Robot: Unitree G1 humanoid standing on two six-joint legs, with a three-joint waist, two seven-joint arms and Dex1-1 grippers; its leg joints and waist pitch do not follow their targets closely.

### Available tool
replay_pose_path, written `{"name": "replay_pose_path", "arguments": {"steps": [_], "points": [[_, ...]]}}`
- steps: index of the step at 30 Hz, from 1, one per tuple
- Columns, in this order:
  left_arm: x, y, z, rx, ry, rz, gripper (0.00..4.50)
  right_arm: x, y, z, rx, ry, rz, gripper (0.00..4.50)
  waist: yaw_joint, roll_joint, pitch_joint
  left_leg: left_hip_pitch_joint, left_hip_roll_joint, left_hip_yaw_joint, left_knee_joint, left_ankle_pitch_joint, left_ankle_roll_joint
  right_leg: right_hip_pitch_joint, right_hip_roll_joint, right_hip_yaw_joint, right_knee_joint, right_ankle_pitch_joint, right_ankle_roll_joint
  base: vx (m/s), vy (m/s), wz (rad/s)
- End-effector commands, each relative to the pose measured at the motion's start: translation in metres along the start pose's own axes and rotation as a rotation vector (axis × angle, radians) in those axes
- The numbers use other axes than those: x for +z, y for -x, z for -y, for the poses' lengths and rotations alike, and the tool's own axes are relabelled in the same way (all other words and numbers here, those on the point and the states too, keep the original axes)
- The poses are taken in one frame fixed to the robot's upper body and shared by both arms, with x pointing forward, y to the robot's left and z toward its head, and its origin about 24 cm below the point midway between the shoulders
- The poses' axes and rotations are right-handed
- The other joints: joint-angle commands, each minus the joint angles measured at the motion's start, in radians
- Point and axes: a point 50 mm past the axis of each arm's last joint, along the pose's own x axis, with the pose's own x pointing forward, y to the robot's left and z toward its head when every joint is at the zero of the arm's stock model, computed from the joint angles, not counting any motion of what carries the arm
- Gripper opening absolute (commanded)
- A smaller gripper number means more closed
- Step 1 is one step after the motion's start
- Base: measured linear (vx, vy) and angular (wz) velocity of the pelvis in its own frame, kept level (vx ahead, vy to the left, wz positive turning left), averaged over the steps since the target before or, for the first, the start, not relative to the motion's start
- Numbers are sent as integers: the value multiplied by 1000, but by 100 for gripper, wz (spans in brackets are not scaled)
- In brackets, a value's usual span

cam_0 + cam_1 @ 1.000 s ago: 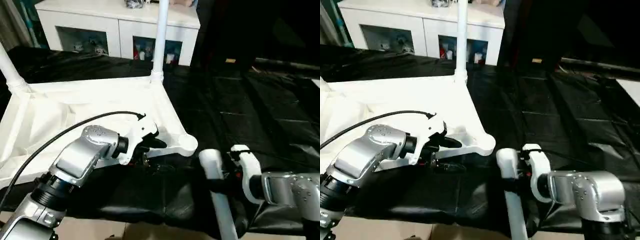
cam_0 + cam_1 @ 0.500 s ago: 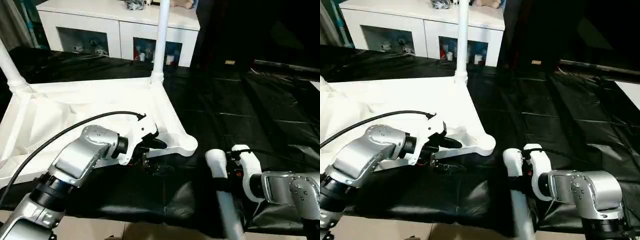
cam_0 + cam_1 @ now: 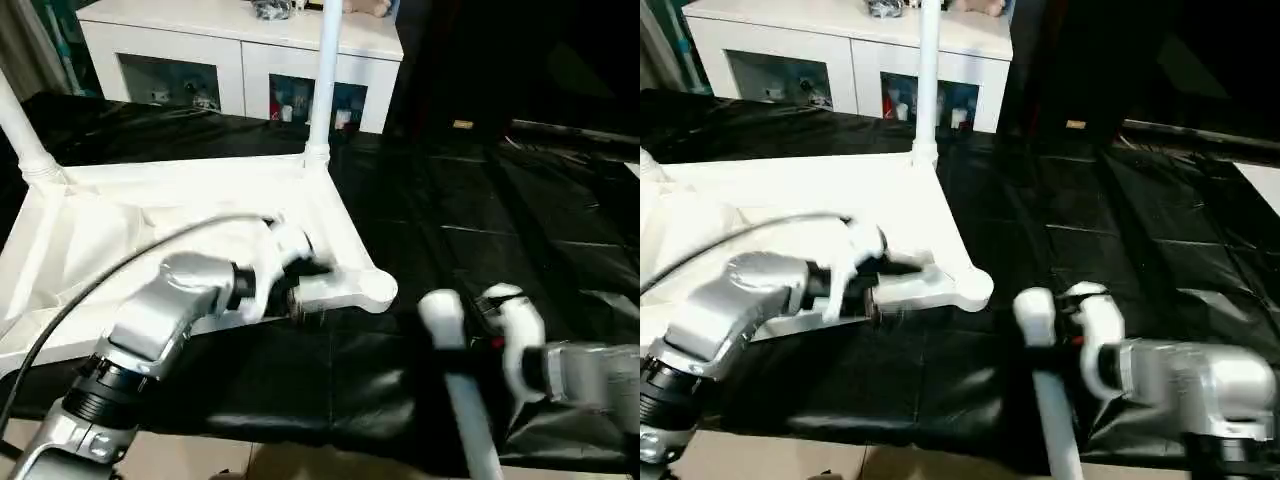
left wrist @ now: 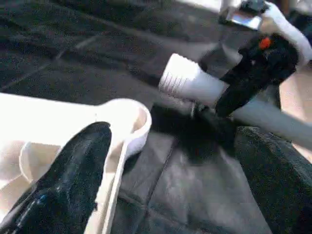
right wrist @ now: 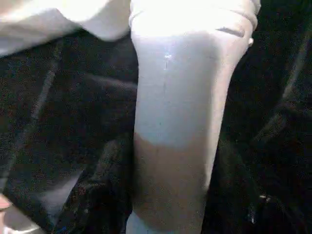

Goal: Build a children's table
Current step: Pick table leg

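Right pincer point(image 3: 1055, 325): clamped on a loose white leg point(image 3: 1048, 385) near its ribbed top end — the black fingers straddle the tube, as the right wrist view shows with the leg point(image 5: 180, 112) rising between them.

Leg's long axis: it runs from the near edge of the counter point(image 3: 520, 230) away from the robot, ribbed end leading and pointing roughly at the open corner socket point(image 3: 375, 290).

Key relation: the socket lies just to the left of the leg's tip and slightly beyond it, a small gap of black cover between them. In the left wrist view the ribbed end point(image 4: 178, 75) sits close beside the socket's round rim point(image 4: 131, 114), not yet over it. The right arm is the one carrying the part; I judge the leg must be raised upright and shifted left before it can seat.

Left pincer point(image 3: 300, 285): fingers apart, set at the tabletop's near rail just beside the socket — whether it touches I cannot tell.

Tabletop point(image 3: 150, 215): upside down on the counter, two legs already standing at its far corners.

Arm poses: left forearm reaches forward and inward; right forearm comes in from the right, wrist bent toward the socket.
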Motion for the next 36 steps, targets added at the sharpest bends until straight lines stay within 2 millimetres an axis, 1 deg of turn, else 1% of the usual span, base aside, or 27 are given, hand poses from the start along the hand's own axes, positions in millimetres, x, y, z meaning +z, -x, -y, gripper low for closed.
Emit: {"name": "replay_pose_path", "arguments": {"steps": [1, 3, 4, 5, 6, 8, 9, 10, 11, 13, 14, 15, 18, 19, 20, 21, 23, 24, 25, 27, 29, 30, 31, 32, 33, 34, 36], "points": [[5, 2, 1, 12, -1, 34, 450, 10, 10, -2, 14, 22, 53, 189, 0, 8, -58, -4, -8, 11, -62, -218, -26, 58, -30, 28, -70, -300, -84, 0, 0, 0], [12, 2, -2, 69, 11, 111, 450, 25, 24, -2, 68, 11, 137, 189, 0, 12, -59, -6, -9, 11, -60, -217, -23, 60, -30, 27, -69, -293, -92, 0, 0, 0], [14, 1, -5, 106, 20, 101, 450, 38, 32, -4, 105, 2, 212, 189, -1, 10, -58, -6, -10, 12, -60, -217, -20, 60, -29, 27, -70, -294, -93, 0, 0, 0], [16, 0, -6, 115, 32, 83, 450, 49, 39, -5, 134, -2, 275, 189, -2, 11, -58, -5, -10, 12, -59, -224, -17, 59, -28, 26, -70, -306, -95, 0, 0, 0], [18, -2, -5, 105, 53, 67, 450, 62, 48, -9, 184, 2, 374, 189, -4, 16, -59, -4, -13, 12, -57, -216, -16, 58, -28, 26, -66, -313, -96, 0, 0, 0], [18, -2, -5, 105, 53, 67, 450, 62, 48, -9, 184, 2, 374, 188, -1, 16, -56, -1, -13, 15, -55, -210, -10, 52, -27, 26, -72, -330, -93, 0, 0, 0], [26, -6, -1, 45, 72, 109, 450, 86, 63, -19, 292, 24, 596, 188, 2, 37, -56, 0, -13, 13, -57, -218, -14, 52, -30, 26, -72, -334, -99, 0, 0, 0], [31, -9, 1, 37, 77, 150, 450, 96, 69, -24, 351, 19, 709, 187, -1, 30, -59, -1, -12, 15, -55, -223, -13, 51, -31, 26, -74, -331, -104, 0, 0, 0], [33, -11, 1, 38, 81, 168, 450, 99, 71, -25, 368, 13, 747, 187, -1, 25, -62, -3, -13, 15, -54, -220, -12, 53, -29, 22, -68, -316, -117, 0, 0, 0], [41, -17, -2, 69, 120, 235, 450, 112, 76, -29, 380, -7, 897, 186, -1, 32, -61, -2, -12, 16, -53, -203, -8, 52, -25, 24, -63, -270, -142, 0, 0, 0], [44, -18, -4, 84, 124, 248, 450, 115, 76, -30, 374, -9, 936, 186, 0, 33, -62, -1, -13, 19, -50, -202, -7, 50, -26, 25, -63, -260, -154, 0, 0, 0], [46, -20, -7, 102, 127, 263, 450, 118, 77, -31, 368, -12, 979, 186, -1, 35, -63, -4, -12, 17, -51, -189, -6, 52, -25, 26, -60, -239, -157, 0, 0, 0], [53, -24, -9, 118, 49, 280, 450, 126, 76, -35, 381, -57, 1069, 186, -5, 25, -60, -8, -17, 17, -55, -199, -4, 57, -26, 23, -67, -308, -117, 0, 0, 0], [55, -26, -7, 116, -3, 275, 450, 128, 75, -37, 401, -83, 1094, 186, -4, 25, -61, -8, -16, 16, -57, -185, -2, 56, -27, 23, -73, -335, -85, 0, 0, 0], [55, -26, -7, 116, -3, 275, 450, 128, 75, -37, 401, -83, 1094, 186, -6, 28, -61, -9, -16, 16, -58, -186, -5, 56, -27, 24, -69, -336, -80, 0, 0, 0], [58, -31, -2, 94, -69, 267, 450, 132, 71, -41, 428, -136, 1145, 186, -5, 26, -61, -7, -15, 16, -58, -185, -6, 54, -27, 24, -73, -340, -70, 0, 0, 0], [58, -35, 1, 74, -68, 263, 450, 135, 67, -44, 438, -177, 1178, 186, -9, 30, -63, -9, -14, 15, -59, -183, -10, 54, -28, 23, -67, -328, -72, 0, 0, 0], [58, -35, 1, 74, -68, 263, 450, 135, 67, -44, 438, -177, 1178, 186, -9, 24, -62, -7, -14, 17, -59, -185, -10, 51, -29, 24, -69, -327, -74, 0, 0, 0], [57, -39, 3, 63, -66, 253, 450, 138, 63, -45, 445, -215, 1206, 186, -12, 32, -61, -7, -14, 17, -60, -197, -14, 48, -31, 25, -69, -342, -78, 0, 0, 0], [47, -48, 10, 13, -46, 227, 450, 143, 54, -46, 470, -305, 1254, 186, -12, 31, -62, -7, -14, 17, -60, -199, -15, 48, -30, 25, -67, -331, -84, 0, 0, 0], [45, -50, 11, -2, -46, 228, 450, 144, 53, -47, 482, -327, 1263, 186, -13, 32, -62, -7, -15, 17, -62, -202, -16, 48, -29, 25, -67, -323, -83, 0, 0, 0], [43, -51, 22, -102, 24, 266, 450, 145, 51, -47, 472, -336, 1278, 186, -12, 36, -62, -8, -15, 16, -62, -200, -16, 49, -29, 26, -66, -313, -85, 0, 0, 0], [44, -50, 27, -146, 67, 291, 450, 145, 50, -47, 468, -339, 1280, 186, -12, 36, -63, -11, -15, 19, -60, -186, -19, 51, -28, 27, -60, -275, -107, 0, 0, 0], [45, -49, 30, -177, 95, 308, 450, 145, 50, -47, 468, -343, 1281, 186, -12, 37, -64, -10, -14, 18, -61, -183, -18, 51, -27, 27, -58, -262, -111, 0, 0, 0], [44, -49, 31, -190, 114, 303, 450, 145, 50, -46, 469, -360, 1293, 186, -11, 40, -68, -11, -15, 18, -57, -162, -16, 53, -26, 28, -51, -214, -122, 0, 0, 0], [40, -50, 30, -174, 93, 274, 450, 146, 50, -46, 477, -375, 1302, 186, -11, 39, -67, -13, -15, 18, -56, -156, -15, 54, -24, 29, -50, -194, -125, 0, 0, 0], [35, -51, 27, -145, 73, 235, 450, 146, 50, -46, 486, -391, 1313, 185, -12, 40, -65, -14, -18, 19, -57, -158, -6, 54, -21, 28, -52, -184, -119, 0, 0, 0]]}}
